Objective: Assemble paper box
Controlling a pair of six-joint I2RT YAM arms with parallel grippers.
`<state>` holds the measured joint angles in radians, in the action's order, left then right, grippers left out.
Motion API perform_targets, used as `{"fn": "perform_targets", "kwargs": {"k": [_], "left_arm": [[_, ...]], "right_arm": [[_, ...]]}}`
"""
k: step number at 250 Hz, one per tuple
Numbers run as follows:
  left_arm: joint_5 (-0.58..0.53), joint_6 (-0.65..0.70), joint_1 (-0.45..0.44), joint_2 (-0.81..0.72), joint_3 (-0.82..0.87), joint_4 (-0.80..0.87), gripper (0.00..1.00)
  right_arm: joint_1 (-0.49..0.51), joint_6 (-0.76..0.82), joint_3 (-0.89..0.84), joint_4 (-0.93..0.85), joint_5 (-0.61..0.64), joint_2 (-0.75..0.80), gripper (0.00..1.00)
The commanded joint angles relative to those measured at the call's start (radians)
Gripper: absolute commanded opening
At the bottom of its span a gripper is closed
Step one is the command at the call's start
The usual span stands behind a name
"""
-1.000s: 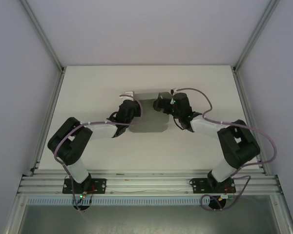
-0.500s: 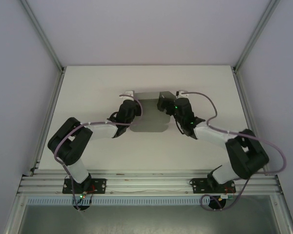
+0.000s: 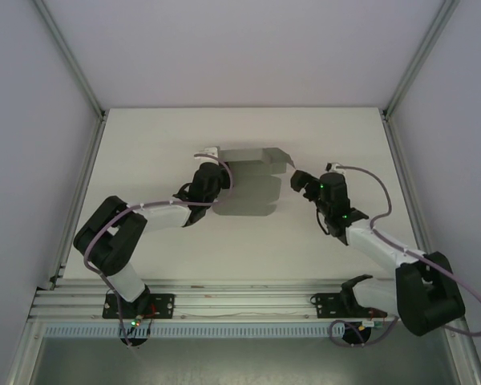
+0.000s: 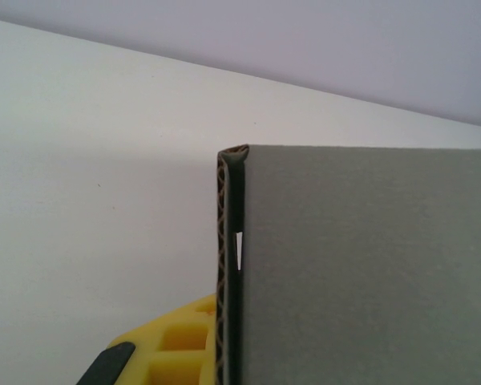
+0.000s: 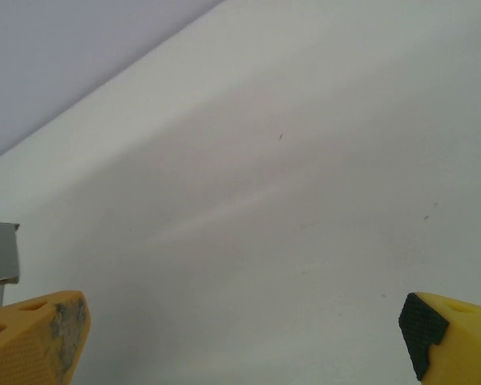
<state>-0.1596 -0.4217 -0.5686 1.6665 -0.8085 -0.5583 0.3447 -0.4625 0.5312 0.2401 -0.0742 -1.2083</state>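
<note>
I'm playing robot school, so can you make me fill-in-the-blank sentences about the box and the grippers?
The paper box is ___ in colour.
The right gripper, away from the box, is wide ___.
Its fingers are ___.
The left gripper is beside the ___.
Missing words: grey, open, yellow, box.

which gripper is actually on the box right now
The left gripper: its finger sits against the left wall of the paper box. The right gripper hangs open over the table, apart from the box.
</note>
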Motion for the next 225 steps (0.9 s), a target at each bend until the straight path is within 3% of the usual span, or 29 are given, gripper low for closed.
{"fn": "perform_targets", "kwargs": {"k": [1, 48, 75, 107, 169, 225], "left_arm": [[0.012, -0.011, 0.006, -0.025, -0.001, 0.024, 0.00], [0.027, -0.024, 0.006, -0.029, 0.000, 0.030, 0.00], [0.020, -0.042, 0.006, -0.018, -0.008, 0.036, 0.00], [0.017, -0.064, 0.006, 0.003, -0.025, 0.045, 0.00], [0.023, -0.108, 0.006, 0.019, -0.064, 0.043, 0.00], [0.014, -0.113, 0.003, 0.004, -0.064, 0.047, 0.00]], "right_arm": [[-0.005, -0.039, 0.059, 0.115, -0.070, -0.088, 1.00], [-0.005, -0.058, 0.107, 0.306, -0.116, -0.214, 1.00], [-0.004, -0.078, 0.117, 0.407, -0.218, -0.262, 1.00], [0.009, -0.077, 0.141, 0.428, -0.290, -0.312, 1.00], [0.098, -0.014, 0.220, 0.365, -0.210, -0.416, 1.00], [0.122, 0.022, 0.212, 0.312, -0.046, -0.404, 1.00]]}}
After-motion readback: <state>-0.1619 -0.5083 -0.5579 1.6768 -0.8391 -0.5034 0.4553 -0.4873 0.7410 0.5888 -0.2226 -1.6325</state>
